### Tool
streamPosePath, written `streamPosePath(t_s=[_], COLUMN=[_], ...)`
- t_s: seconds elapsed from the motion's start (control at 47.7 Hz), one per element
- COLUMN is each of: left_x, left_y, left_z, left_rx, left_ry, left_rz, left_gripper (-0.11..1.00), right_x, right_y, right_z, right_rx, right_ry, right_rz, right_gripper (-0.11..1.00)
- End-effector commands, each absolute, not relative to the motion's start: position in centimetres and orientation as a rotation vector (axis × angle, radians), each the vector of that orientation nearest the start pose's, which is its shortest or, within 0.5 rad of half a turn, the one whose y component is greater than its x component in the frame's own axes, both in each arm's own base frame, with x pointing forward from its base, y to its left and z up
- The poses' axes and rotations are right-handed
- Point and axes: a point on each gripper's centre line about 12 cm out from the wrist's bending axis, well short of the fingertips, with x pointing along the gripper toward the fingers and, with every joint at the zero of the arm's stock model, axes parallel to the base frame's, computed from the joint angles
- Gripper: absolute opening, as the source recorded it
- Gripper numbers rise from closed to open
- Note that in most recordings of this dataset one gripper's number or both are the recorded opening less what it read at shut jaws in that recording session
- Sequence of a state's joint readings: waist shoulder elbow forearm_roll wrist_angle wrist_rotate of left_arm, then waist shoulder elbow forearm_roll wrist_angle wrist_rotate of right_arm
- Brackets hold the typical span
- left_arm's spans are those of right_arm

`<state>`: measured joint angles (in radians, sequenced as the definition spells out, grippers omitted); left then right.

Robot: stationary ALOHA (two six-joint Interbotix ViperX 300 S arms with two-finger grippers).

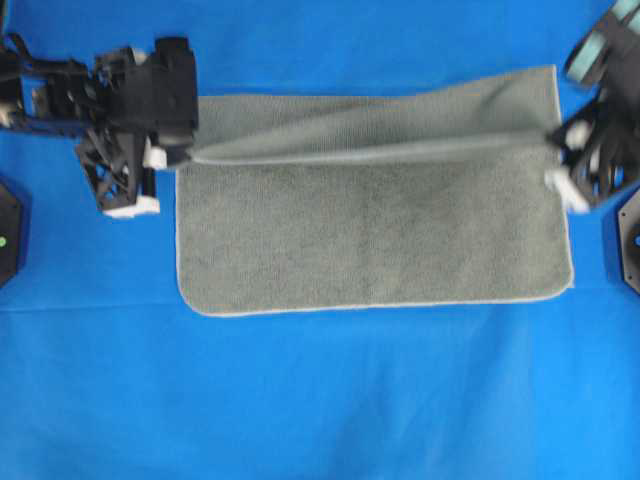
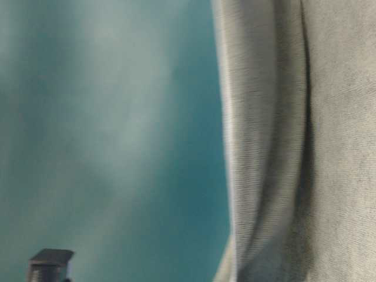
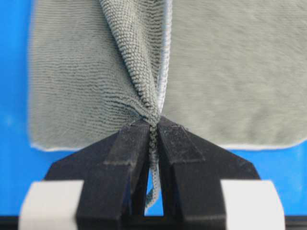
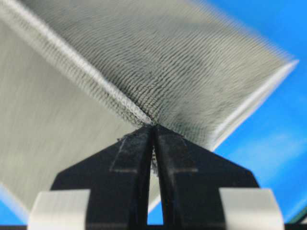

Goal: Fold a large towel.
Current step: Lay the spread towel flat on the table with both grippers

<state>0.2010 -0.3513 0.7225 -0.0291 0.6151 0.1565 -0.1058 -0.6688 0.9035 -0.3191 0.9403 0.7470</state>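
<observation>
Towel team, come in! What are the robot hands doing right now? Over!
Left hand and right hand both shut on towel edge. Far half lifted, near half flat on blue sheet. Nothing in the way.

A robot test bench is seen here — a lab setup, not a home. The whole work surface is covered by a bright blue sheet (image 1: 320, 400), laid flat and plain as a backdrop. Two black robot arms are mounted at opposite sides, the left arm (image 1: 130, 110) and the right arm (image 1: 600, 150), and dark fixed bases (image 1: 8, 230) are placed at the edges. No furniture or household clutter is shown — only a towel (image 1: 370, 240) spread out as the test piece.
</observation>
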Motion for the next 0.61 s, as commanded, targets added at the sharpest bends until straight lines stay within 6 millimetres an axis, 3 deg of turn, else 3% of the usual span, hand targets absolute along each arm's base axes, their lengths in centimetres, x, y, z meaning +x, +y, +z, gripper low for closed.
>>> streamPosePath(t_s=[0.0,0.147,0.377,0.587], left_x=[29.9,30.5,31.5,31.7], left_y=[4.0,1.0,-4.1,-6.9], left_z=[21.7,19.7,16.2,14.9], left_rx=[0.036,0.058,0.034,-0.042], left_ry=[0.975,1.006,1.054,1.071], left_rz=[0.054,-0.027,-0.111,-0.116], left_gripper=[0.02,0.02,0.02,0.02], right_x=[19.7,20.0,19.4,18.8], right_y=[-3.1,0.2,3.3,6.0], right_z=[21.2,19.2,16.3,14.8], right_rx=[0.406,0.417,0.515,0.516], right_ry=[1.064,1.066,1.102,1.174], right_rz=[-0.545,-0.387,-0.281,-0.232], right_gripper=[0.03,0.03,0.03,0.03])
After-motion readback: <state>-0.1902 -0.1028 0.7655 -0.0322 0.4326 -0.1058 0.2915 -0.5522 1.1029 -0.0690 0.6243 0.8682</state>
